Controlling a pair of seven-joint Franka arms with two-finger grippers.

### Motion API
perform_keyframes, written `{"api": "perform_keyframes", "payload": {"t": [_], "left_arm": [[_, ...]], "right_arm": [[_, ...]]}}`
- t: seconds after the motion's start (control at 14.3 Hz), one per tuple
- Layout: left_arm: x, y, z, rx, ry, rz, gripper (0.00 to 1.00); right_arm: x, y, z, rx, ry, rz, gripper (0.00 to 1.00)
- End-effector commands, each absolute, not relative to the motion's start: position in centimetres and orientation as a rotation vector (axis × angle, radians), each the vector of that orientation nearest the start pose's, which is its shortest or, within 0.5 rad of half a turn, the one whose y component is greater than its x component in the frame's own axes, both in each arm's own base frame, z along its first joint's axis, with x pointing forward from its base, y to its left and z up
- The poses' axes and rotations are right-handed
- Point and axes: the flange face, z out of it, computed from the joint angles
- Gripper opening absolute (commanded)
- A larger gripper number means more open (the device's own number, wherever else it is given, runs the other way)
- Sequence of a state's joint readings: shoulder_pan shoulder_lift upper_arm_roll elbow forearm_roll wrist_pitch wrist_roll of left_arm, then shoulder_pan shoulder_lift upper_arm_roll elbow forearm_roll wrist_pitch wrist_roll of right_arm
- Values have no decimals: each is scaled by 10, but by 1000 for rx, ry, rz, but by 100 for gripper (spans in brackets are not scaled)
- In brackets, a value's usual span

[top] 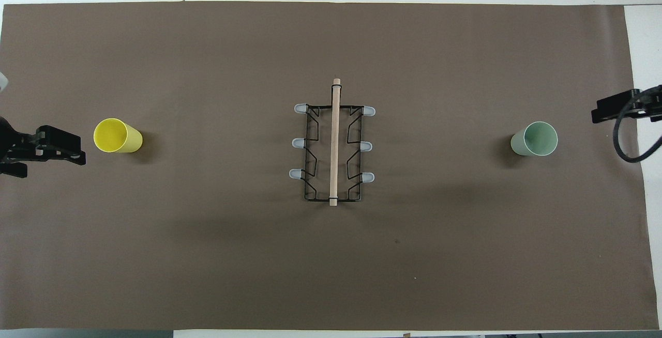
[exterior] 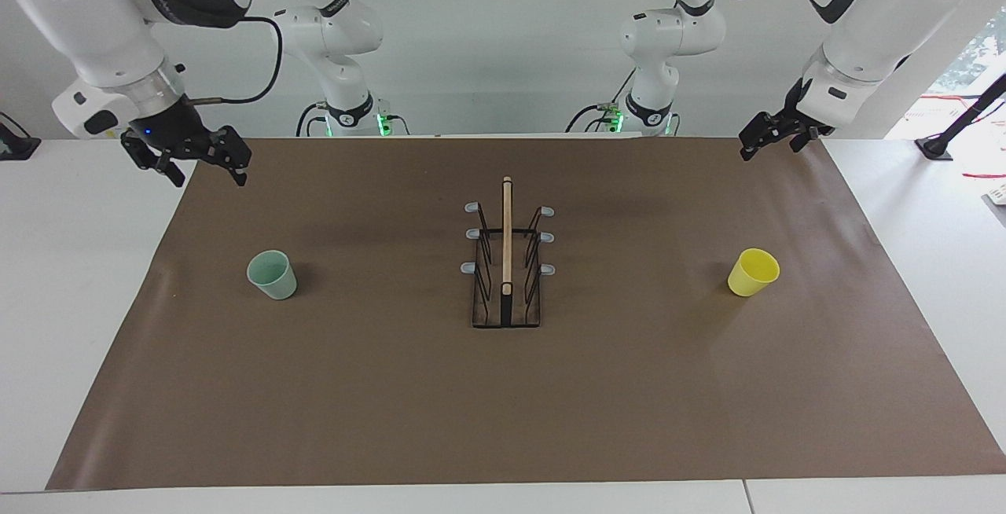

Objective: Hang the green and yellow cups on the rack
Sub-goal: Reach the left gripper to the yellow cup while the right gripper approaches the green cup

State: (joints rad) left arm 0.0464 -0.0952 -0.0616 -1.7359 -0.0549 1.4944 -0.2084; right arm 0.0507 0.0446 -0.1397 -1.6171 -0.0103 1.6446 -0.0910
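White arms (exterior: 102, 19), blk joints, cables; blk tools

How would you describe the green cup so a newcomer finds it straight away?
Start at the rack standing mid-table on the brown mat. Go toward the right arm's end: the green cup stands upright there, alone. It is pale mint, whereas the yellow cup at the left arm's end is bright.
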Motion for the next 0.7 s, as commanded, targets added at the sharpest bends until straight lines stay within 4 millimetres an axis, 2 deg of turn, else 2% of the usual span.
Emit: {"api": "perform_keyframes", "payload": {"t": [0.0, 0.14, 0.21, 0.28, 0.42, 0.56, 0.63], "left_arm": [[516, 24, 589, -3219, -752, 263, 100], [530, 30, 578, -3169, -1069, 320, 100], [533, 32, 577, -3135, -1237, 336, 100], [536, 38, 573, -3048, -1450, 345, 100], [546, 36, 559, -2827, -1876, 270, 100], [550, 37, 549, -2701, -2069, 313, 100], [555, 42, 539, -2676, -2159, 425, 100]], "right_arm": [[623, -27, 564, -3251, -64, 53, 100], [633, 2, 549, -3347, -211, 121, 100], [633, 17, 533, -3394, -328, 213, 100], [633, 25, 520, -3399, -471, 297, 100], [632, 43, 499, -3383, -747, 472, 100], [631, 76, 470, -3290, -1166, 804, 100], [634, 94, 461, -3186, -1399, 945, 100]]}}
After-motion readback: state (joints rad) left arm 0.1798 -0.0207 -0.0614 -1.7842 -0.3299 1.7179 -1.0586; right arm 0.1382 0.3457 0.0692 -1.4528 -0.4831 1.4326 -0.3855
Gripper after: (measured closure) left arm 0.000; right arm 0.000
